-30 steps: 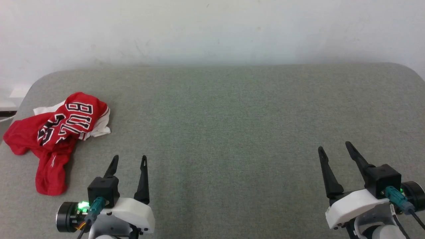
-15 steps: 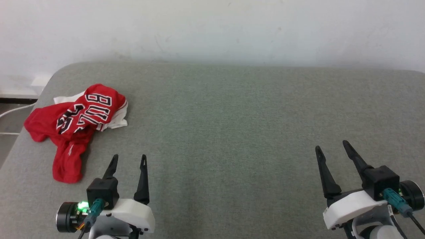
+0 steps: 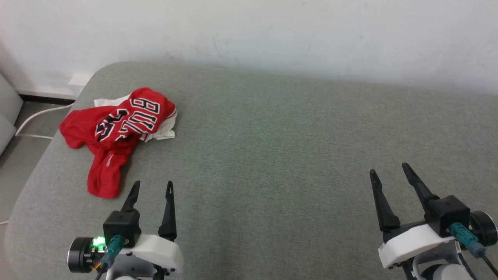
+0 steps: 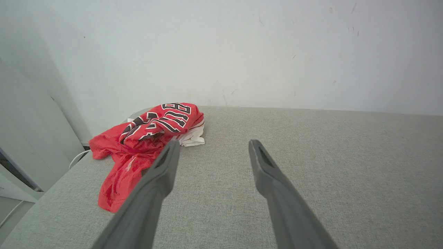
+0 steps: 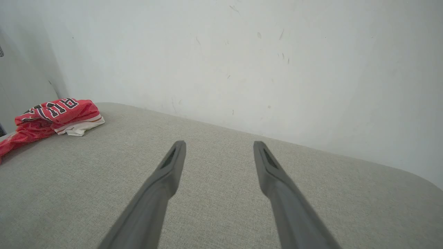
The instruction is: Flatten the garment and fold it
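The garment (image 3: 116, 132), a red jersey with black white-outlined lettering and white sleeve parts, lies crumpled near the far left corner of the grey padded surface (image 3: 272, 155). One red end trails toward me. My left gripper (image 3: 153, 186) is open at the lower left, its fingertips just short of that trailing end and not touching it. The left wrist view shows the garment (image 4: 145, 138) ahead and to the left of my left gripper (image 4: 211, 145). My right gripper (image 3: 389, 171) stands open at the lower right, far from the garment (image 5: 52, 116); in its own view the right gripper (image 5: 218, 145) holds nothing.
A white wall (image 3: 249, 31) runs right behind the surface. The surface's rounded left edge (image 3: 35, 182) drops to the floor, where a white cable (image 3: 35, 116) lies. A pale panel (image 4: 27, 138) stands beside the left edge.
The head camera has turned left, so the garment and the surface sit further right in the picture. Both grippers hold the same open pose; the garment itself has not moved.
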Controlling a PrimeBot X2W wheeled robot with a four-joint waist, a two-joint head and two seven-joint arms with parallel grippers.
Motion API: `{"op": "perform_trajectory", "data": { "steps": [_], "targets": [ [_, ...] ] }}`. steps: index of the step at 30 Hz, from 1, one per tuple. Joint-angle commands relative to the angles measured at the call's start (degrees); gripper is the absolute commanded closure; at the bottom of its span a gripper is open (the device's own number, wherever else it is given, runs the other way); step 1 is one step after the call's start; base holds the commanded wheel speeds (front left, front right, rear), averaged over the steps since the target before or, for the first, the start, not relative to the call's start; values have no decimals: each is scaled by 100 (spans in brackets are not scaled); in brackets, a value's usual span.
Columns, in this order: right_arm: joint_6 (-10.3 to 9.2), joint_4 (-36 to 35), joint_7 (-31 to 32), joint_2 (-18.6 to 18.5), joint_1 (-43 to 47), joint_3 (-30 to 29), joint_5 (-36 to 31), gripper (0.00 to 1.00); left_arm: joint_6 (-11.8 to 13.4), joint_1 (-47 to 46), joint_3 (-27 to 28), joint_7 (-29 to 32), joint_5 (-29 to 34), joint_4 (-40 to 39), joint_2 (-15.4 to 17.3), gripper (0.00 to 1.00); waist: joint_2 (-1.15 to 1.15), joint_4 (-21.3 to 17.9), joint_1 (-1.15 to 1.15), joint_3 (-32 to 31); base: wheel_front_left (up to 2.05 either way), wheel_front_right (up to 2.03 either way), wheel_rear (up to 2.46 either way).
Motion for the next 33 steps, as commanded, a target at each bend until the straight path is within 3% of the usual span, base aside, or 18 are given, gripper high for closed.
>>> {"op": "perform_trajectory", "data": {
  "steps": [1,33],
  "targets": [
    [-5,-7,-56,2,10,5,50,0,25,-73,-17,-64,-46,30,25,0,0,130,0,3,0,0,0],
    [-8,11,-427,17,-3,41,111,0,79,-119,-197,-435,-95,131,31,0,0,1288,0,107,0,0,0]
  ]
}}
